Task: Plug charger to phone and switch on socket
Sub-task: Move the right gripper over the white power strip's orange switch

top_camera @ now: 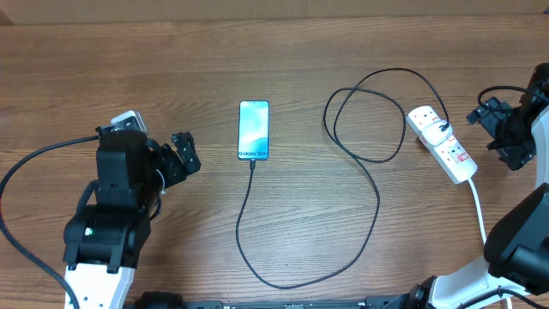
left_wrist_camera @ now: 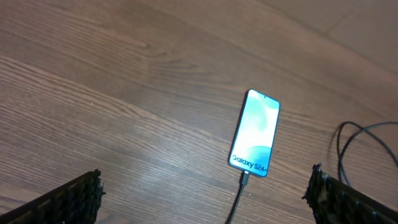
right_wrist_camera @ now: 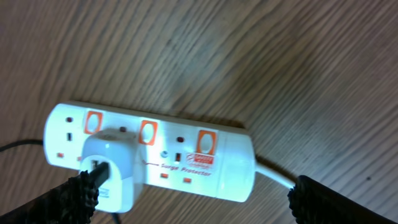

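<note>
White socket (right_wrist_camera: 186, 163): seen directly beneath right gripper (right_wrist_camera: 193, 196), jaws spread wide.
Red switch (right_wrist_camera: 147, 132): best pressed squarely by one fingertip.
Left gripper (left_wrist_camera: 205, 193): wide, empty.

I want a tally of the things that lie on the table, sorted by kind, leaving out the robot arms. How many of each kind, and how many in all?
Phone: 1
Black charger cable: 1
White power strip: 1
White plug adapter in the strip: 1
Total: 4
</note>
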You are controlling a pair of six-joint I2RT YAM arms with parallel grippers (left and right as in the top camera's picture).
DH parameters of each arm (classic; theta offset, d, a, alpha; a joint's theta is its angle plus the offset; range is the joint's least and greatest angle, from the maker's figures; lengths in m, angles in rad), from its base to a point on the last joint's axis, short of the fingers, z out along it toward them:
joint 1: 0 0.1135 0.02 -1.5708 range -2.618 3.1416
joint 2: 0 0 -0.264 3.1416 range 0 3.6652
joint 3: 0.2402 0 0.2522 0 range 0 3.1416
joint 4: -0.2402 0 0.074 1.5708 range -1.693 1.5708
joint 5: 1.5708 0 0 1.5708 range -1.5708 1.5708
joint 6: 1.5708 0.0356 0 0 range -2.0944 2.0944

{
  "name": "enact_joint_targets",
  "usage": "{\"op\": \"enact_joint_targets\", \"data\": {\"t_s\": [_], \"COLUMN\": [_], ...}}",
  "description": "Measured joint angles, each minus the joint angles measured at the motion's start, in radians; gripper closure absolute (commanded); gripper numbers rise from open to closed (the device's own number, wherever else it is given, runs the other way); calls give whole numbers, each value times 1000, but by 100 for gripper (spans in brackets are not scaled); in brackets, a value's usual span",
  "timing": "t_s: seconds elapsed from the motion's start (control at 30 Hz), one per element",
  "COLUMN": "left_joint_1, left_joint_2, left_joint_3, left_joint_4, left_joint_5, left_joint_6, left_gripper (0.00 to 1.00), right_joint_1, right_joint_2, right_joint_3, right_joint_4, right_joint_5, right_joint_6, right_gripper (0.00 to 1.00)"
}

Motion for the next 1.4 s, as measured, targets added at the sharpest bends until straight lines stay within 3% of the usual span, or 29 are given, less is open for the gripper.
{"op": "enact_joint_targets", "data": {"t_s": [0.37, 0.67, 1.07, 1.4], "left_joint_1": [0, 0, 0, 0], "left_joint_2": [32, 32, 32, 32], "left_joint_3": [0, 0, 0, 0], "left_joint_4": [10, 8, 8, 8], "left_joint_5": [0, 0, 0, 0], "left_joint_6": [0, 0, 0, 0], "left_gripper": [0, 0, 1, 0], "right_joint_1": [0, 0, 0, 0], "right_joint_2": [157, 162, 227, 227], "right_joint_3": [0, -1, -1, -1], "right_joint_4": [40, 84, 131, 138], "right_joint_5": [41, 64, 85, 16], "right_joint_6": [-89, -113, -259, -314], "right_gripper": [0, 0, 0, 0]}}
